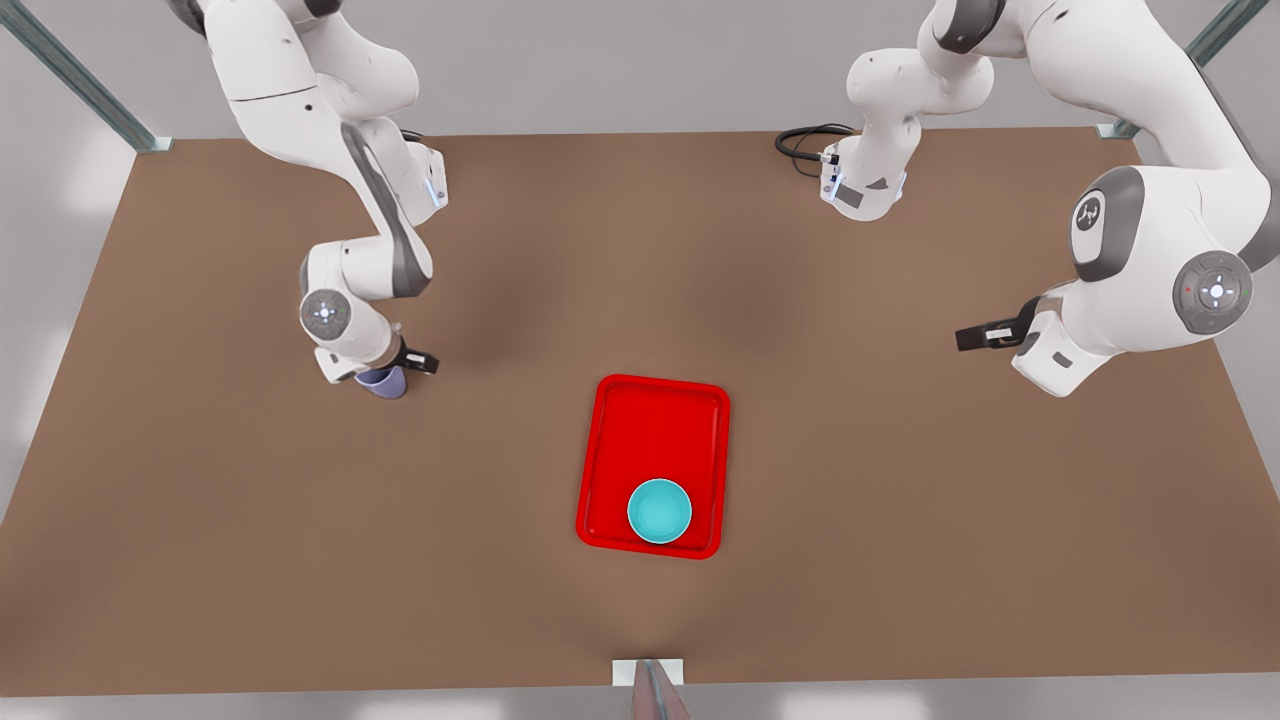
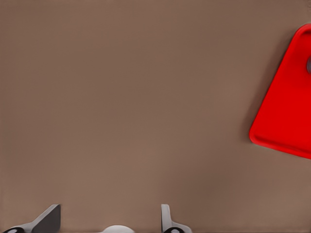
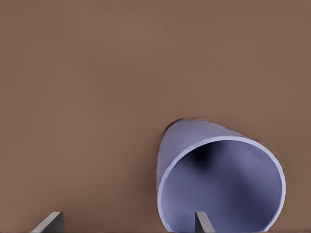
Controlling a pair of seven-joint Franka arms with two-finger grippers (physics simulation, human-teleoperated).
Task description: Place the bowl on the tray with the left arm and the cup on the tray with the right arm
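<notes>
Front view, near to far: the turquoise bowl (image 1: 659, 511) sits upright inside the red tray (image 1: 655, 420), at the tray's near end, its rim close to the tray's near rim. The tray lies flat on the brown table (image 1: 900, 500), roughly central, with its far half bare. No brand, label or legible writing appears on the bowl, tray or cup; the arm joints carry small round emblems that cannot be read.

Farther back, on the front view's left, the right gripper (image 1: 395, 372) is low over the table at the lavender cup (image 1: 385, 381). In the right wrist view the cup (image 3: 221, 177) has its open mouth toward the camera, one finger (image 3: 203, 222) overlaps the mouth in the view and the other shows beside the cup, spread apart; neither is inside the mouth.

On the front view's right, the left gripper (image 1: 975, 338) hangs well clear of the tray, its fingers (image 2: 48, 219) parted and holding nothing, with a tray corner (image 2: 286, 107) in its wrist view.
</notes>
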